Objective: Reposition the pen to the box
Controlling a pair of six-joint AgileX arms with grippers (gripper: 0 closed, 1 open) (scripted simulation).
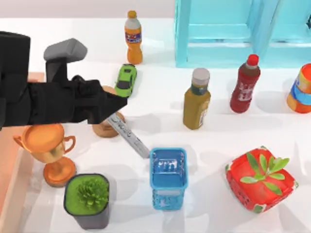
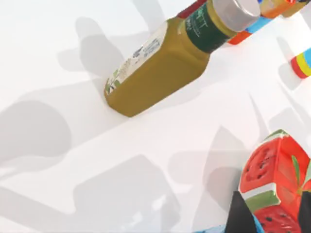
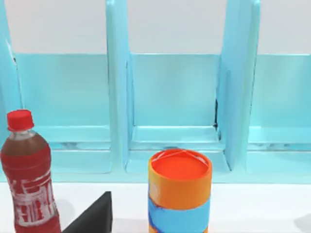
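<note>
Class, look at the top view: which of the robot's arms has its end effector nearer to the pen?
Left. The left end effector sits right at the pen, over its upper end at the table's left. The right arm is parked off toward the table's far right side.

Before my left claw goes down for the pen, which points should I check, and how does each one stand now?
1. Pen free: ok. It lies flat on the table.
2. Left claw open: ok. In the wrist view its fingertips stand apart with nothing between them.
3. Claw aligned over the pen: cannot tell. Its tip is near the pen's upper end.
4. Room around the pen: not ok. The hourglass and the blue cup crowd its ends.
5. Way to the box: not ok. The trophy stands between.
</note>
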